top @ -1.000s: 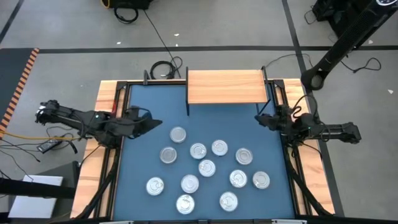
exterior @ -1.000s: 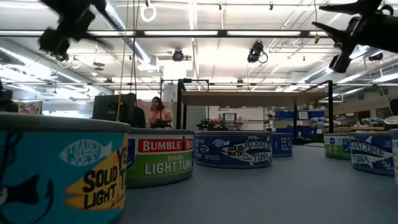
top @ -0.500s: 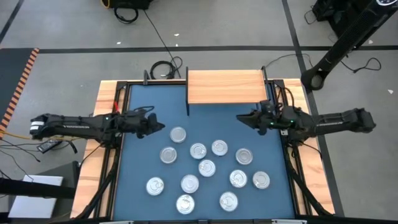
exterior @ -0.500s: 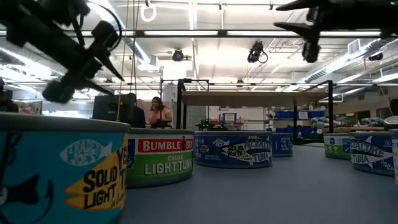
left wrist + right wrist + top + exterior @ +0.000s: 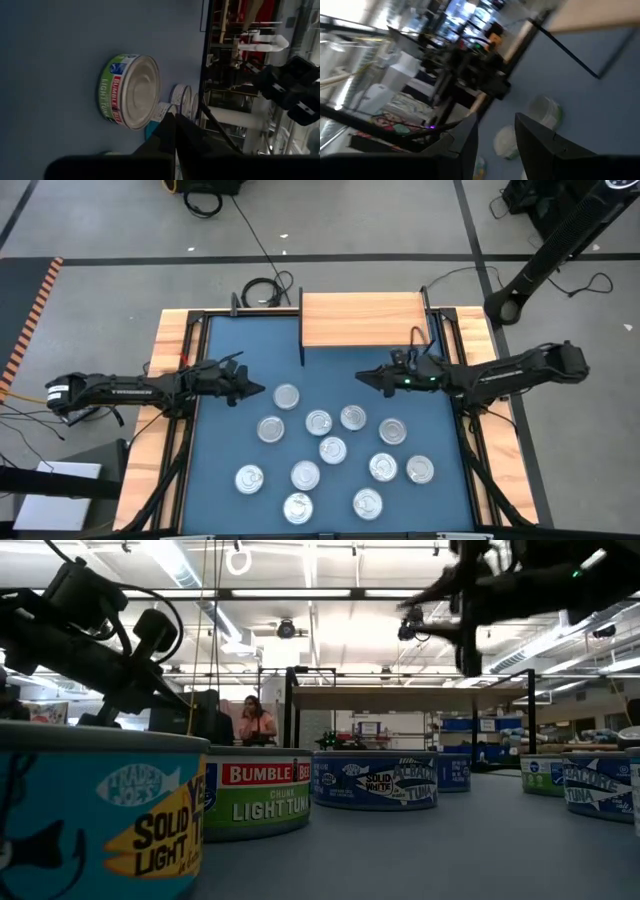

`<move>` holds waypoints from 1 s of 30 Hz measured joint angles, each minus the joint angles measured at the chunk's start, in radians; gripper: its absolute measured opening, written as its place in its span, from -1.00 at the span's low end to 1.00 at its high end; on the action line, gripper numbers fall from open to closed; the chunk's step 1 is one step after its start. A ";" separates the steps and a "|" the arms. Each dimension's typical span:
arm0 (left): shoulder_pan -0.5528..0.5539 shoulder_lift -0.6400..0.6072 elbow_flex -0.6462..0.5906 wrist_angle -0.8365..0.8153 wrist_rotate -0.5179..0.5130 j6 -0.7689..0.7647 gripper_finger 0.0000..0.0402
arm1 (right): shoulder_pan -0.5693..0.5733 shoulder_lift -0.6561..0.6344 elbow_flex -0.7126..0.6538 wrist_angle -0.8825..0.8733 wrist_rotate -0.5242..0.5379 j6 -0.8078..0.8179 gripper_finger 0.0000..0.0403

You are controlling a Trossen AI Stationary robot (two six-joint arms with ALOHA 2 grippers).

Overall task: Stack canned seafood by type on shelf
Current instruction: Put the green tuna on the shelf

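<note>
Left gripper [image 5: 254,389], fingers pressed together beside the Bumble Bee tin [image 5: 286,396], should reopen first; right gripper [image 5: 366,379] half-spread, empty.

Person [image 5: 256,720] beyond blue table [image 5: 230,440]

From above I see a grey concrete floor [image 5: 380,225] crossed by dark painted lines, with a black cable [image 5: 262,288] coiled just behind the desk and an orange-and-black hazard strip [image 5: 28,320] off to the left. At desk level I look into a big workshop: long ceiling strip lights [image 5: 300,593], exposed pipes, and a person [image 5: 255,722] standing far back among black equipment racks and shelving.
</note>
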 joint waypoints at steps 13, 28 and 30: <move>0.003 0.006 0.002 0.000 0.002 -0.001 -0.99 | -0.002 0.271 0.142 0.112 -0.092 -0.030 -0.32; 0.001 0.301 0.207 -0.040 0.070 0.154 -1.00 | -0.002 0.332 0.183 0.108 -0.135 -0.052 -0.32; 0.001 0.341 0.206 -0.020 0.087 0.160 -1.00 | -0.002 0.332 0.183 0.107 -0.135 -0.052 -0.32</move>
